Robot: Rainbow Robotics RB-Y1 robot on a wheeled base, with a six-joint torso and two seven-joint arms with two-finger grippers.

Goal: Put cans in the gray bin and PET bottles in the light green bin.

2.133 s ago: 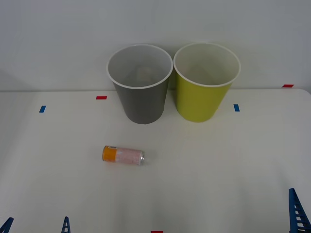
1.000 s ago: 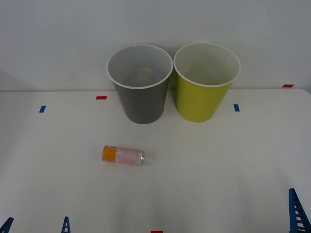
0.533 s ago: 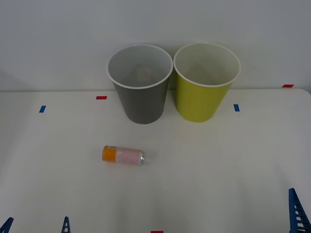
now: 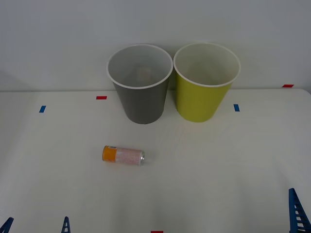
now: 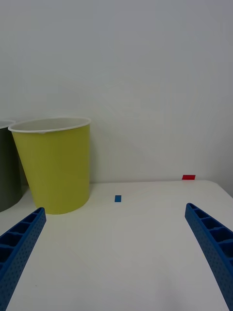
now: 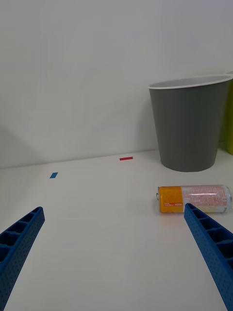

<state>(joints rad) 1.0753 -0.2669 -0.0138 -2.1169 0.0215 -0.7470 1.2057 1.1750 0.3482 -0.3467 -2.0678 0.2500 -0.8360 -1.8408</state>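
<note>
A slim can [image 4: 123, 155] with a pale pink body, orange band and silver top lies on its side on the white table, left of centre; it also lies ahead in the left wrist view [image 6: 193, 198]. Behind it stand the gray bin [image 4: 141, 85] [image 6: 188, 127] and, to its right, the light green bin [image 4: 205, 82] [image 5: 53, 164], both upright. My left gripper [image 4: 36, 226] [image 6: 116, 257] is open at the near left edge, well short of the can. At the near right edge my right gripper [image 5: 116, 252] is open with nothing between its fingers [image 4: 297, 212]. No PET bottle is in view.
Small red and blue tape marks [image 4: 101, 97] [image 4: 236, 107] dot the table near the bins and edges. A white wall rises right behind the bins. The table's far right edge [image 4: 303, 92] lies past the light green bin.
</note>
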